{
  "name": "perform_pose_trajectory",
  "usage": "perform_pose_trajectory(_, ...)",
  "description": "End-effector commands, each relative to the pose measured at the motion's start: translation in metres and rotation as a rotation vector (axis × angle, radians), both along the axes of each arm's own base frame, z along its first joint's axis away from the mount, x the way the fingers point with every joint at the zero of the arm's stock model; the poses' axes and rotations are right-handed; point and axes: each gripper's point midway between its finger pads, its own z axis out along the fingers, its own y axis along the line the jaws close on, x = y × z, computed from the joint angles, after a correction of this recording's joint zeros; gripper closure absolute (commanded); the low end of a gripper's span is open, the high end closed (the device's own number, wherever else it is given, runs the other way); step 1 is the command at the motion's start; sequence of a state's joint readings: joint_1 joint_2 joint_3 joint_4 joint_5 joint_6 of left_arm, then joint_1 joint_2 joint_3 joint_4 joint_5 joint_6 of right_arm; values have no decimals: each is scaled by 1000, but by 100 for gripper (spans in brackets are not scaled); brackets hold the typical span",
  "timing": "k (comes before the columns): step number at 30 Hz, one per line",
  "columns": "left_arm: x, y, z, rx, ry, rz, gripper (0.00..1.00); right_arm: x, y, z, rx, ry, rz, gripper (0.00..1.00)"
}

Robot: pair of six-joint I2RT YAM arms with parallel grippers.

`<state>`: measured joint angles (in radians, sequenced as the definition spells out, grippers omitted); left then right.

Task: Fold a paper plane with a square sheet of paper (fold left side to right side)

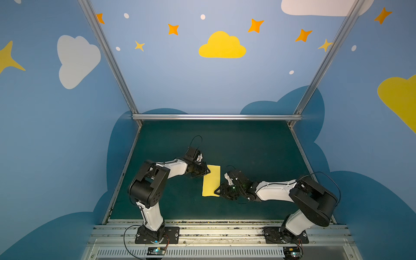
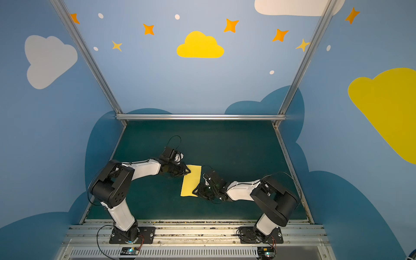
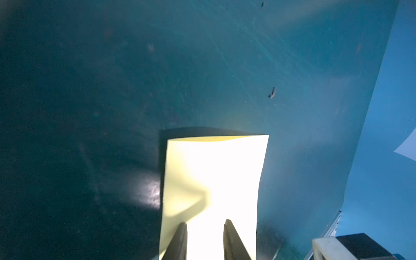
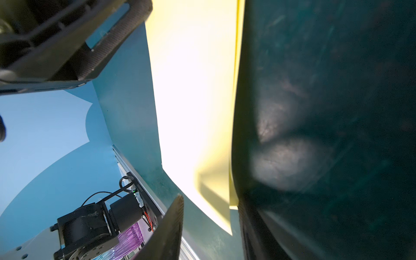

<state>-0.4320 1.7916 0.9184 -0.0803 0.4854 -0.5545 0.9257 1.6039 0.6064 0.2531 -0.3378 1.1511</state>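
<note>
The paper (image 1: 211, 181) (image 2: 191, 181) lies on the table (image 1: 247, 146), folded to a narrow two-layer rectangle, well short of the back rail (image 1: 216, 117). Its long axis runs toward the rail, with the rail-side end leaning slightly right. The short ends face toward the rail and away from it.

In the right wrist view the paper (image 4: 193, 90) shows two layers slightly offset along one long edge. In the left wrist view the upper layer (image 3: 211, 180) bows a little off the lower at one end.

The left gripper (image 1: 207, 172) (image 2: 188, 172) sits at the paper's left corner nearest the rail. Its jaws stand narrowly apart over the top layer (image 3: 206, 222), clamping nothing. I cannot tell whether the tips touch the paper.

The right gripper (image 1: 217, 191) (image 2: 194, 191) is at the right corner farthest from the rail. Its jaws are wider apart (image 4: 210, 200), the paper's corner lying between them, not pinched.

Bare table surrounds the paper, widest between it and the rail. Both arms close in on its long sides.
</note>
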Motion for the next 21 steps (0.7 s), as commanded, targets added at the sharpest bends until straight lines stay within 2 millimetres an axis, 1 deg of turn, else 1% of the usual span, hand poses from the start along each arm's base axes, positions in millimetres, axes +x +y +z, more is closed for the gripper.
perform_pose_trajectory(1, -9, 7, -15, 42, 32, 3, 71, -3, -5, 3, -17, -3, -6, 61)
perform_pose_trajectory(14, -8, 8, -15, 39, 29, 3, 72, -7, -5, 4, -19, -4, 5, 73)
perform_pose_trajectory(21, -7, 8, -13, 36, 24, 3, 72, -8, -5, 3, -23, -1, 5, 76)
